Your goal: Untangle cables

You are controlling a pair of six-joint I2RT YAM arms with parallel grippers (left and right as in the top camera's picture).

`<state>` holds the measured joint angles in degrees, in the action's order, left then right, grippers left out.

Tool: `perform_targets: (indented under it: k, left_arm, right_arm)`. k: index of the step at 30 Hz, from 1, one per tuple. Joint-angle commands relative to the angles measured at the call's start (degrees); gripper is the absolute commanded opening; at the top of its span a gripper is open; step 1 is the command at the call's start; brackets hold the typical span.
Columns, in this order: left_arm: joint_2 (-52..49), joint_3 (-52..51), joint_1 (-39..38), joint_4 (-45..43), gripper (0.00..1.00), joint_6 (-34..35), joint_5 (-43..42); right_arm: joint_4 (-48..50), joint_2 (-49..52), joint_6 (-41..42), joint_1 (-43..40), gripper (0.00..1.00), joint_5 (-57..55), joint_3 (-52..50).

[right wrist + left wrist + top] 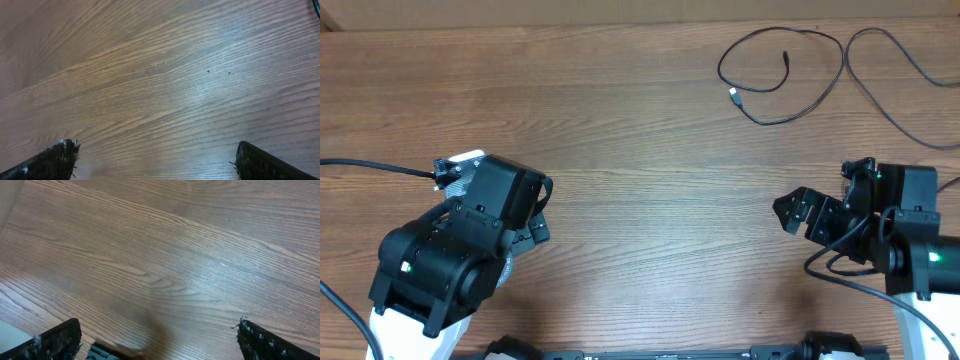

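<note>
Two thin black cables lie loose at the table's far right in the overhead view. One cable (760, 121) makes a loop, its silver plug tip (734, 95) pointing inward. The other cable (848, 62) curves away toward the right edge. They run close together near the top but are not bunched. My left gripper (542, 214) is open at the lower left, far from them. In its wrist view the left gripper (160, 345) has only bare wood between its fingers. My right gripper (788, 210) is open below the cables, and the right gripper (155, 162) holds nothing.
A thicker black arm wire (370, 165) runs off the left edge. A sliver of black cord (317, 5) shows in the right wrist view's top corner. A pale wall (620, 10) borders the far side of the wooden table (640, 150).
</note>
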<state>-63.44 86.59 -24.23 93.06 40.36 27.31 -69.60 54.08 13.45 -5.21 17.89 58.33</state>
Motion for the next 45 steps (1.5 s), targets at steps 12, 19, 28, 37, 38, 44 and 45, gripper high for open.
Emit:
perform_targets:
  k: [12,19,28,37,38,44,45]
  left_arm:
    - [0.07,0.11,0.22,-0.09,1.0,0.81,1.18]
    - [0.07,0.11,0.22,-0.09,1.0,0.79,1.18]
    - [0.04,0.11,0.22,-0.09,0.99,0.81,1.18]
    - [0.07,0.11,0.22,-0.09,1.0,0.81,1.18]
    - [0.04,0.11,0.22,-0.09,0.99,0.81,1.18]
    - [0.07,0.11,0.22,-0.09,1.0,0.79,1.18]
    - [0.07,0.11,0.22,-0.09,1.0,0.81,1.18]
  right_arm:
    - [14.82,-19.93,0.22,0.39,1.0,6.91,-21.16]
    - [21.77,-21.53,-0.02,0.39,1.0,9.44,-23.37]
    - [22.56,-21.53,-0.39,0.39,1.0,10.34,-23.52]
    - [34.64,-29.2,-0.42,0.48,1.0,10.36,-26.08]
    - [35.65,-30.32,-0.42,0.66,1.0,10.49,-26.64]
    - [47.69,-37.57,0.02,4.31,1.0,10.51,-34.36]
    - [51.28,-38.77,0.02,5.11,1.0,10.51,-36.44]
